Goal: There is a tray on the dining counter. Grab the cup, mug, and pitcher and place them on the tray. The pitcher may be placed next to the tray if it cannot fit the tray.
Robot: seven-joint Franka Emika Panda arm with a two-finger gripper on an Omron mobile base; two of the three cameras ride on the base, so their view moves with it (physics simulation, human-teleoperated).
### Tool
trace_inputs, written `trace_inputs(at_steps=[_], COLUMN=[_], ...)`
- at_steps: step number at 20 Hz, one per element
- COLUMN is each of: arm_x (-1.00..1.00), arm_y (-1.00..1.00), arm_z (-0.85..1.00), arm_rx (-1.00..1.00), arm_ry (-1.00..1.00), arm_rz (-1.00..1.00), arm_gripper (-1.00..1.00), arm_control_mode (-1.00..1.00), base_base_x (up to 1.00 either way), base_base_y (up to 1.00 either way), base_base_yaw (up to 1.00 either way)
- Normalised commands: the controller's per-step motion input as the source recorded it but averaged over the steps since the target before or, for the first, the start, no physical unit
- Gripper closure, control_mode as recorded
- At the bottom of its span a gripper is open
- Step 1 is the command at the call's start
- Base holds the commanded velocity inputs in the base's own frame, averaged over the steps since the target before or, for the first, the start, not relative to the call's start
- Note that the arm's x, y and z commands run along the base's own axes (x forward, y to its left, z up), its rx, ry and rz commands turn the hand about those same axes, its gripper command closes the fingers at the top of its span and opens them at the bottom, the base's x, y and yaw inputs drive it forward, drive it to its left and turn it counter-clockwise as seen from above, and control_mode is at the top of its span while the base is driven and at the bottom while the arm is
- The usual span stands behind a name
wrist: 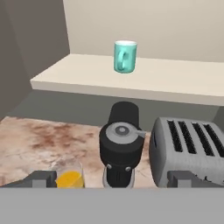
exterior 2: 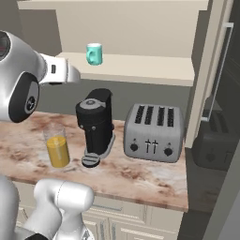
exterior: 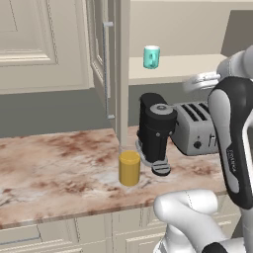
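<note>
The light teal mug (exterior: 151, 57) (exterior 2: 94, 53) (wrist: 125, 56) stands upright on a cream shelf (wrist: 175, 78) behind the worktop, handle facing me. The glass pitcher (exterior: 129, 165) (exterior 2: 57, 147) (wrist: 70, 177) with orange-yellow liquid stands on the marbled worktop (exterior: 59, 163), just left of a black coffee machine (exterior 2: 96, 124). My gripper (wrist: 112, 179) (exterior 2: 70, 72) hovers high above the worktop, short of the shelf and apart from the mug. It is open, its fingertips (wrist: 41, 179) wide apart with nothing between them. The tray, the cup and the dining counter are out of view.
A silver four-slot toaster (exterior: 195, 126) (exterior 2: 152, 131) (wrist: 188, 148) sits right of the coffee machine (exterior: 155, 131) (wrist: 121, 144). A tall cream cabinet panel with a handle (exterior: 107, 69) rises behind the pitcher. A dark recess (exterior 2: 215, 140) lies right of the worktop.
</note>
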Motion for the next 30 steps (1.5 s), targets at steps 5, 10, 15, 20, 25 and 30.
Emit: trace_inputs(at_steps=[5,10,15,20,25,30], arm_x=[0.22,0.31,0.39,0.53,0.55,0.56], arm_y=[0.02,0.02,0.03,0.08,0.11,0.06], arm_z=[0.08,0.00,0.00,0.00,0.00,0.00], arm_rx=[0.00,0.00,0.00,0.00,0.00,0.00], arm_ry=[0.00,-0.01,-0.05,-0.04,-0.05,-0.05], arm_rz=[0.00,0.00,0.00,0.00,0.00,0.00], arm_gripper=[-1.00,-1.00,-1.00,-1.00,-1.00,-1.00], arm_control_mode=[-1.00,-1.00,-1.00,-1.00,-1.00,-1.00], base_base_x=[0.00,0.00,0.00,0.00,0.00,0.00], base_base_y=[0.00,0.00,0.00,0.00,0.00,0.00], base_base_yaw=[0.00,0.00,0.00,0.00,0.00,0.00])
